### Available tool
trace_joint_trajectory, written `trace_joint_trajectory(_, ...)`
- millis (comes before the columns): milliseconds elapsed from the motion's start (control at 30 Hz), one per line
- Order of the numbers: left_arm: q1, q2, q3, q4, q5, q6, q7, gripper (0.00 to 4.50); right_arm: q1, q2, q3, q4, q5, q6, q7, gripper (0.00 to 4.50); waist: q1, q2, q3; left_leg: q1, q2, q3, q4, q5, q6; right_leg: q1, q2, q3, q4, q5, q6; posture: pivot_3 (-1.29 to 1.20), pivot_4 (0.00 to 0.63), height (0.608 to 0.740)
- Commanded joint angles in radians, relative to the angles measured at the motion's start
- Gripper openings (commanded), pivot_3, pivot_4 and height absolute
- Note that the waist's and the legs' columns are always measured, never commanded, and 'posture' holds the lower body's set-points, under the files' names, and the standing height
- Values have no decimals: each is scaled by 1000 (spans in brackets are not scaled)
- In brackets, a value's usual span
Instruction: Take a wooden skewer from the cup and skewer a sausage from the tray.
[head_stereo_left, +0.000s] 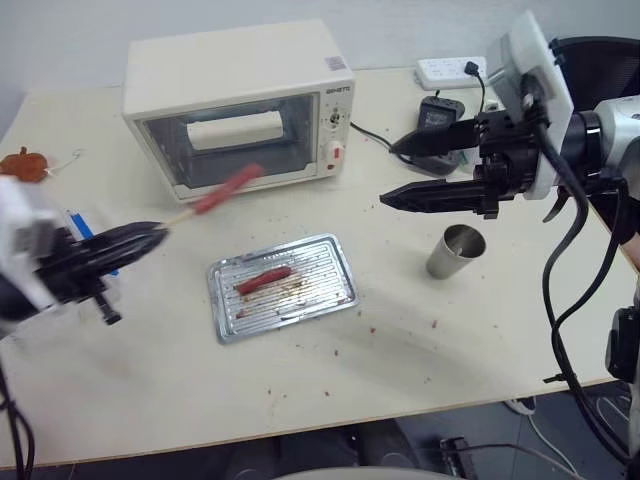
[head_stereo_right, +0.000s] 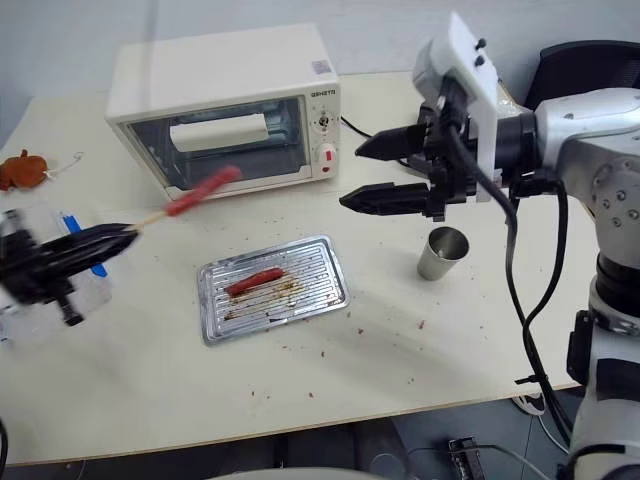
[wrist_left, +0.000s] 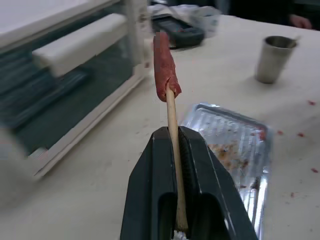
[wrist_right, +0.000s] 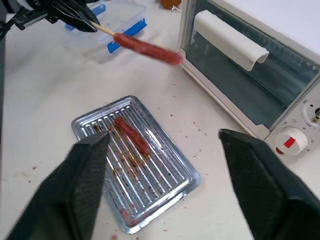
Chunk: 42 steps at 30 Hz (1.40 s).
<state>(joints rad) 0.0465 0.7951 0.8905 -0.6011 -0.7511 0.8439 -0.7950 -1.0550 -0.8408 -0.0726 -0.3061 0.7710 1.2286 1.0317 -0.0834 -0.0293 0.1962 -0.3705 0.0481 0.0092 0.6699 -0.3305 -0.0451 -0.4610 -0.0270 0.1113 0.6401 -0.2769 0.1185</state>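
Left claw (head_stereo_left: 150, 233) pinches the skewer (wrist_left: 173, 125), its sausage (head_stereo_left: 226, 189) up by the oven (head_stereo_left: 240, 100). Right claw (head_stereo_right: 365, 173) hangs wide open. A quick swing could fling that sausage off.

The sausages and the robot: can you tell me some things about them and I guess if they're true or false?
1. The left gripper is shut on a wooden skewer with a sausage stuck on it. True.
2. The tray has two sausages on it. False: one sausage lies on the tray.
3. The right gripper is open and holds nothing. True.
4. The cup is lying on its side. False: it stands upright on the table.
5. The toaster oven door is wide open. False: the door is closed.
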Motion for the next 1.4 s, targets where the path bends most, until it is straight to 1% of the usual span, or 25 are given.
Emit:
trace_joint_trajectory(33, 103, -110, 177, -68, 17, 23, 162, 0, -17, 23, -83, 19, 66, 9, -33, 4024, 0, 0, 0, 0, 0, 0, 0, 0, 0, 0, 0, 0, 0, 0, 0, 0, 150, 740)
trace_joint_trajectory(100, 169, -205, 213, -87, 66, -3, 259, 0, -25, 37, -77, 39, 75, -5, -40, 4024, 1, -1, 0, 0, 0, 0, 1, 0, 0, 1, 0, 0, 0, 0, 0, 0, 150, 740)
trace_joint_trajectory(133, 192, -235, 216, -94, 84, -18, 291, 0, -27, 40, -72, 43, 77, -11, -40, 4024, 1, -1, -1, 0, 0, 0, 1, 0, 0, 1, 0, 0, 0, 0, 0, 0, 150, 740)
trace_joint_trajectory(167, 217, -265, 200, -97, 122, -50, 318, 0, -25, 40, -62, 44, 77, -23, -34, 4024, 1, -2, -1, 0, 0, 0, 1, 0, 0, 1, 0, 0, -1, 0, 0, 0, 150, 740)
trace_joint_trajectory(233, 223, -295, 155, -72, 180, -80, 386, 0, -24, 46, -43, 48, 75, -42, -25, 4024, 6, -3, -2, 0, 0, 0, 2, 0, 0, 2, 0, 0, -1, 0, 0, 0, 150, 740)
trace_joint_trajectory(367, 120, -279, 69, 14, 244, -63, 525, 0, -26, 58, -26, 53, 83, -54, -31, 4024, 16, -3, -2, 2, -1, -3, 3, 0, 0, 6, 1, -1, -3, 1, 2, 0, 150, 740)
trace_joint_trajectory(467, 63, -253, 17, 75, 288, -71, 572, 0, -24, 59, -15, 47, 83, -60, -35, 4024, 17, -4, -3, 2, -1, -3, 4, 0, 0, 8, 1, -1, -5, 2, 2, 0, 150, 740)
trace_joint_trajectory(567, -11, -243, 13, 136, 301, -33, 646, 0, -21, 55, -6, 41, 78, -65, -41, 4024, 18, -4, -3, 2, -1, -3, 3, -1, -1, 8, 0, -1, -7, 2, 3, 0, 150, 740)
trace_joint_trajectory(633, -32, -240, 18, 159, 313, -15, 680, 0, -16, 52, -9, 39, 79, -65, -52, 4024, 14, -4, -3, 2, -1, -3, 3, -1, -1, 8, 0, -1, -7, 2, 3, 0, 150, 740)
trace_joint_trajectory(800, -51, -241, 18, 184, 289, -1, 689, 1314, -1, 42, -8, 34, 75, -75, -62, 4067, 10, -4, -3, 1, -1, -3, 1, -1, -1, 8, -1, -2, -10, 3, 3, 0, 150, 740)
trace_joint_trajectory(833, -51, -236, 14, 186, 286, 6, 686, 1717, 2, 40, -8, 34, 73, -77, -63, 4067, 10, -4, -3, 1, -1, -3, 0, -1, -1, 8, -1, -2, -10, 3, 3, 0, 150, 740)
trace_joint_trajectory(867, -50, -232, 13, 184, 277, 18, 681, 1962, 5, 38, -8, 32, 73, -78, -64, 4067, 9, -4, -3, 1, -1, -3, 0, -1, -1, 8, -1, -2, -10, 3, 3, 0, 150, 740)
trace_joint_trajectory(933, -39, -223, 18, 166, 257, 48, 667, 2644, 12, 33, -11, 29, 75, -81, -63, 4067, 9, -4, -3, 1, -1, -3, 0, -1, -1, 8, -1, -2, -11, 3, 4, 0, 150, 740)
trace_joint_trajectory(1033, 16, -207, 63, 119, 217, 87, 622, 3515, 18, 30, -13, 26, 78, -84, -63, 4067, 5, -4, -3, 1, -1, -2, 0, -1, -1, 8, -1, -2, -11, 3, 4, 0, 150, 740)
trace_joint_trajectory(1200, 129, -186, 222, 74, 93, 171, 532, 3515, 24, 36, -6, 35, 77, -97, -63, 4067, -2, -4, -3, 1, 0, -1, -3, -1, -1, 7, -1, -2, -12, 3, 3, 0, 150, 740)
trace_joint_trajectory(1300, 171, -163, 267, 61, 34, 198, 488, 3515, 32, 42, -1, 40, 75, -105, -60, 4067, 1, -4, -3, 2, 0, -2, -2, -1, -1, 7, -1, -2, -12, 3, 3, 0, 150, 740)
trace_joint_trajectory(1400, 199, -134, 290, 65, 42, 192, 487, 3515, 33, 47, 6, 46, 77, -110, -61, 4067, 3, -4, -3, 2, 0, -2, -2, -1, -2, 9, -1, -2, -13, 3, 3, 0, 150, 740)
